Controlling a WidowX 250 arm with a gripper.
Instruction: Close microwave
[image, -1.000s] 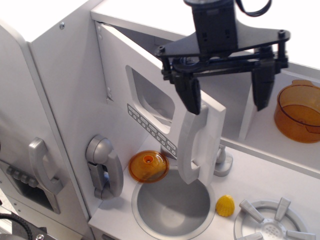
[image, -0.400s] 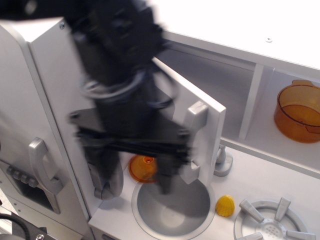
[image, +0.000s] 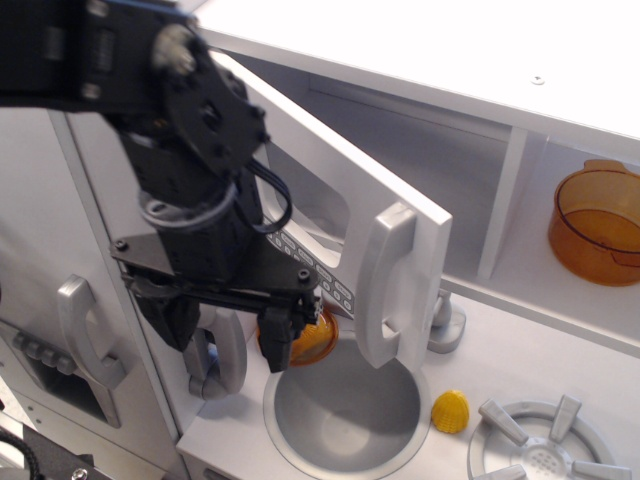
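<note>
The microwave (image: 430, 150) is a white box compartment at the top of the toy kitchen. Its wide white door (image: 330, 190) stands open, swung out toward me, with a clear window and a row of small grey buttons (image: 318, 272). The long silver-grey bar handle (image: 385, 285) hangs at the door's free edge. My black gripper (image: 225, 335) is open and empty, fingers pointing down, low and to the left of the door, in front of the door's outer face. Its right finger (image: 277, 338) is just left of the handle, apart from it.
A round grey sink (image: 345, 410) lies below the door. An orange lid (image: 310, 335) sits behind it, a yellow piece (image: 450, 410) to its right, a burner (image: 545, 445) at lower right. An orange pot (image: 598, 222) stands in the right shelf. Curved grey handles (image: 85, 330) are at left.
My gripper has left the handle at the door's upper right and swung down to the left, in front of the door. The door has not visibly moved.
</note>
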